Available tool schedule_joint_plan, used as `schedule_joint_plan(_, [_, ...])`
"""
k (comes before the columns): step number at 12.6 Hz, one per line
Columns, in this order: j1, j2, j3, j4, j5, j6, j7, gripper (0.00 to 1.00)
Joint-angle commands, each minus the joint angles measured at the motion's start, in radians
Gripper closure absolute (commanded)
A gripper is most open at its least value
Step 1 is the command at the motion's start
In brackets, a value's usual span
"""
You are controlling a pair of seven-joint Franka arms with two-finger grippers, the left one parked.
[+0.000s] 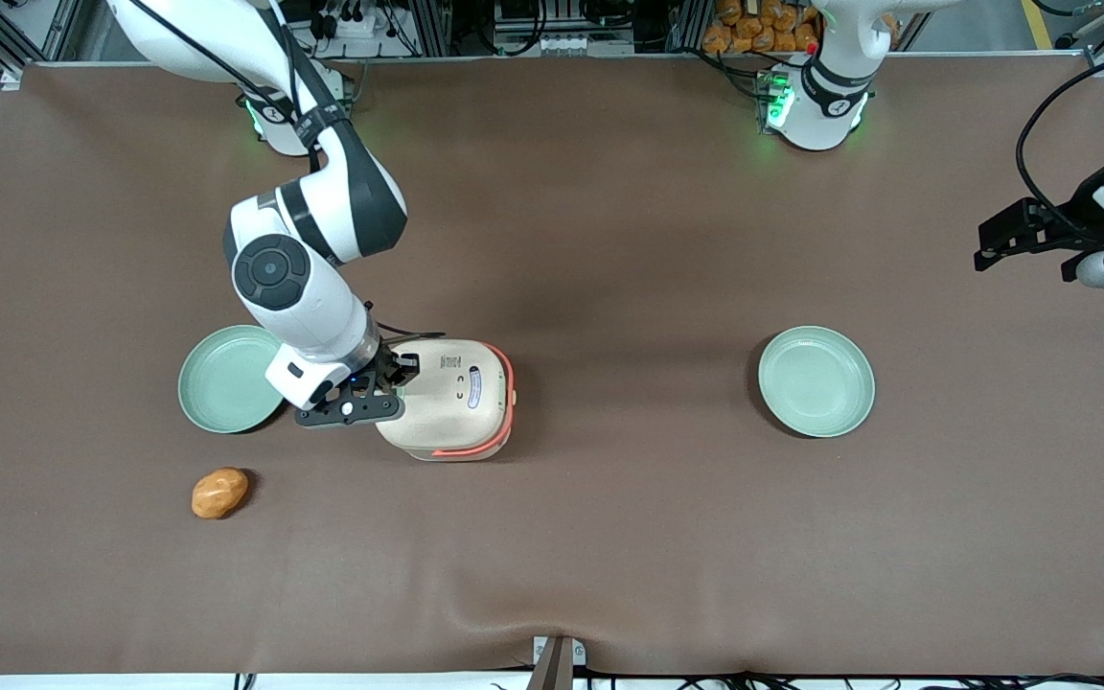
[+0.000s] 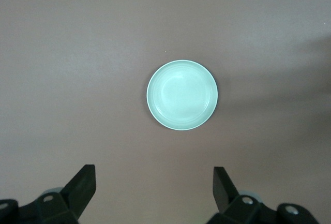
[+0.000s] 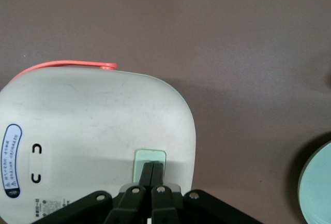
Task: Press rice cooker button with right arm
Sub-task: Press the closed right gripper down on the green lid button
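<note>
**Operator:** Brown tabletop all round, and my rice cooker sits on it toward the working arm's end, right beside one pale-green plate. I have the right arm bent over the cooker's plate-side edge.

**Observer:** And the jaws?

**Operator:** Together, tips pressed side by side. On the wrist view the gripper has its tips over the near edge of the button, at or just above it; I can't tell whether they touch.

**Observer:** What worries you?

**Operator:** The tips look off-centre on a small patch. If I drive down like this, I judge they could slide off onto the cream lid and the press wouldn't register. The button is also close to the lid's rim, so a hard push might tip or skid the light cooker toward the plate or the potato-like lump.
</note>
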Motion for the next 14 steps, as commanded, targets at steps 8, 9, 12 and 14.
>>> schedule_joint_plan(8, [-0.006, 0.04, 0.005, -0.05, -0.019, 0.111, 0.012, 1.0])
schedule_joint_plan(9, [-0.007, 0.037, 0.005, -0.043, -0.019, 0.1, 0.014, 1.0])
schedule_joint_plan(12, [-0.007, -0.003, 0.007, 0.002, 0.002, 0.025, 0.009, 1.0])
schedule_joint_plan(14, [-0.014, -0.032, 0.005, 0.073, 0.023, -0.112, 0.009, 1.0])
